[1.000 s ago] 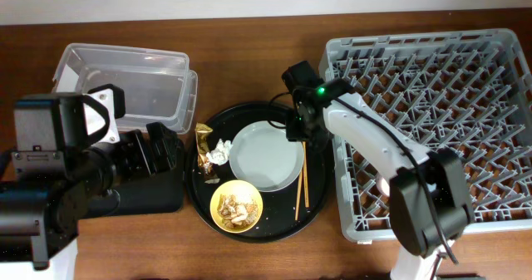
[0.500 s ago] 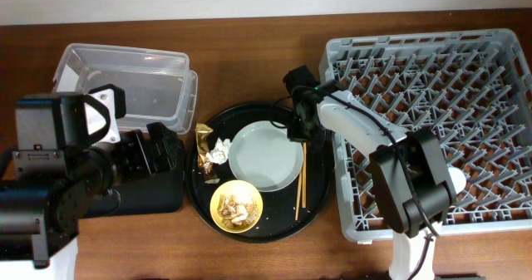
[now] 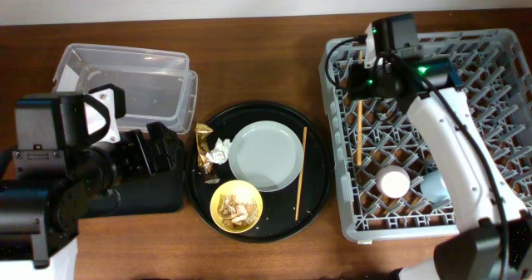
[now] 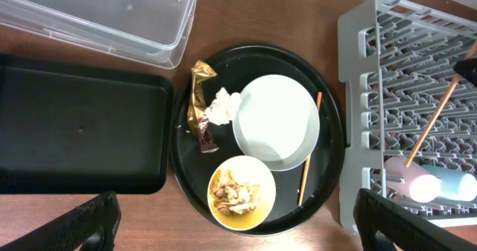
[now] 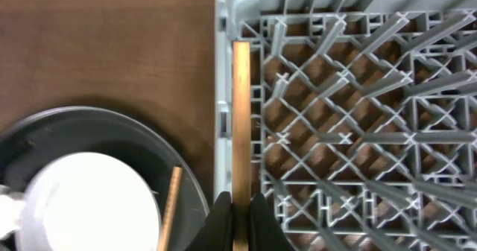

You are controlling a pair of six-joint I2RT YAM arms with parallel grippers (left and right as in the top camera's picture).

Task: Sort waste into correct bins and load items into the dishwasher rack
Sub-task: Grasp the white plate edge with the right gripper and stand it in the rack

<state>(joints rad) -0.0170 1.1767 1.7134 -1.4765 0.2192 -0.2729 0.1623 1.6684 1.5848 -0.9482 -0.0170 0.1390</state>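
Observation:
My right gripper (image 3: 363,72) is shut on one wooden chopstick (image 3: 358,130) and holds it over the left part of the grey dishwasher rack (image 3: 432,47); the right wrist view shows the jaws (image 5: 240,223) pinching the chopstick (image 5: 241,117). The other chopstick (image 3: 300,168) lies on the round black tray beside the pale grey plate (image 3: 266,155). The yellow bowl (image 3: 237,205) holds food scraps. A white tissue (image 3: 219,153) and a gold-brown wrapper (image 3: 203,143) lie left of the plate. A pink cup (image 3: 393,182) and a blue cup (image 3: 432,186) sit in the rack. My left gripper (image 3: 162,151) is open and empty.
The clear tub (image 3: 125,81) stands at the back left. The shallow black tray (image 4: 74,124) lies in front of it, largely under my left arm in the overhead view. The large round black tray (image 3: 312,197) sits between bins and rack.
My right gripper has lifted one chopstick off the round tray and carried it right and back over the rack. The left arm has not moved.

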